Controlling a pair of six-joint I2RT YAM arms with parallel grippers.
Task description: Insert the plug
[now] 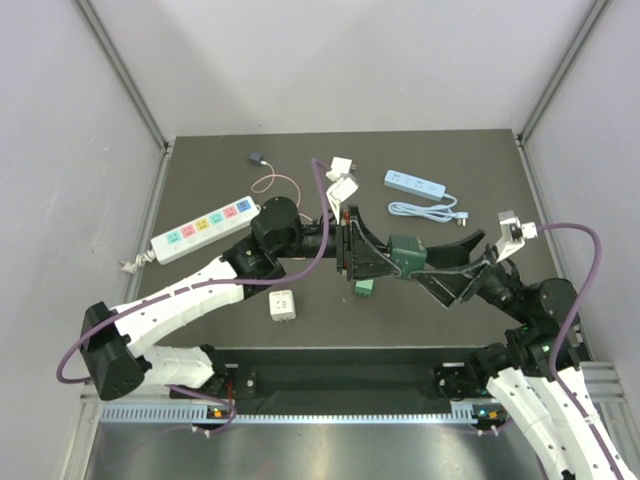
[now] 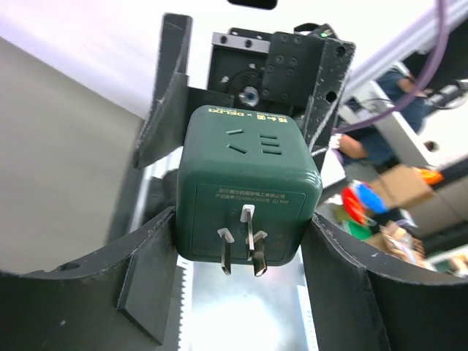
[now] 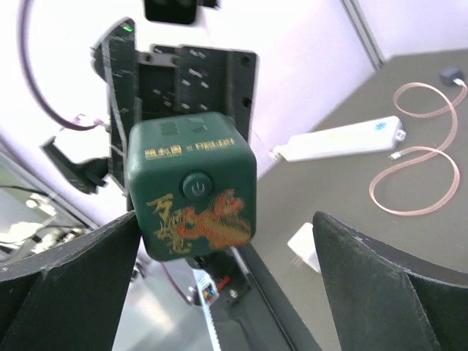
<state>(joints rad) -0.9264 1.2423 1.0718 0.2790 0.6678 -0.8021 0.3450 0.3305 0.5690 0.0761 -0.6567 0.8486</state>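
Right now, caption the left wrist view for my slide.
Left gripper clamps green cube adapter, three prongs facing the camera.

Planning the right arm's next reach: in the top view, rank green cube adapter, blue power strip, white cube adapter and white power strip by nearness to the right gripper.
1. green cube adapter, at the right gripper fingertips.
2. blue power strip, farther back.
3. white cube adapter, left.
4. white power strip, far left.
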